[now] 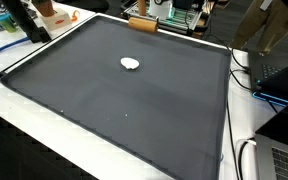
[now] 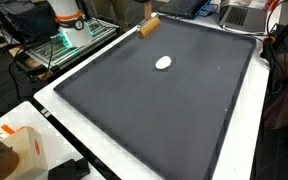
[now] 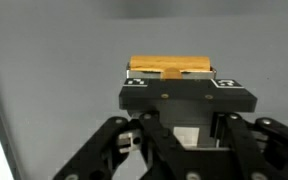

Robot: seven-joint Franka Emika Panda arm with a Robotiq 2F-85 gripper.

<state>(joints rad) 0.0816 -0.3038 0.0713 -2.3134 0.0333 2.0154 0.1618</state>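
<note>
My hand (image 3: 179,88) is right up against the wooden roller (image 3: 172,68), which sits just past my fingertips in the wrist view. I'm pinching it. The roller is in the air near the far edge of the dark mat (image 1: 104,110) on the desk (image 1: 44,125). A small white lump (image 1: 131,64) lies well apart from it, mid-mat.

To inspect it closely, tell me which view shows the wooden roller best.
The wrist view: the roller sits close and central there. Both exterior views show the roller only small, in the air near the far edge of the mat.
</note>
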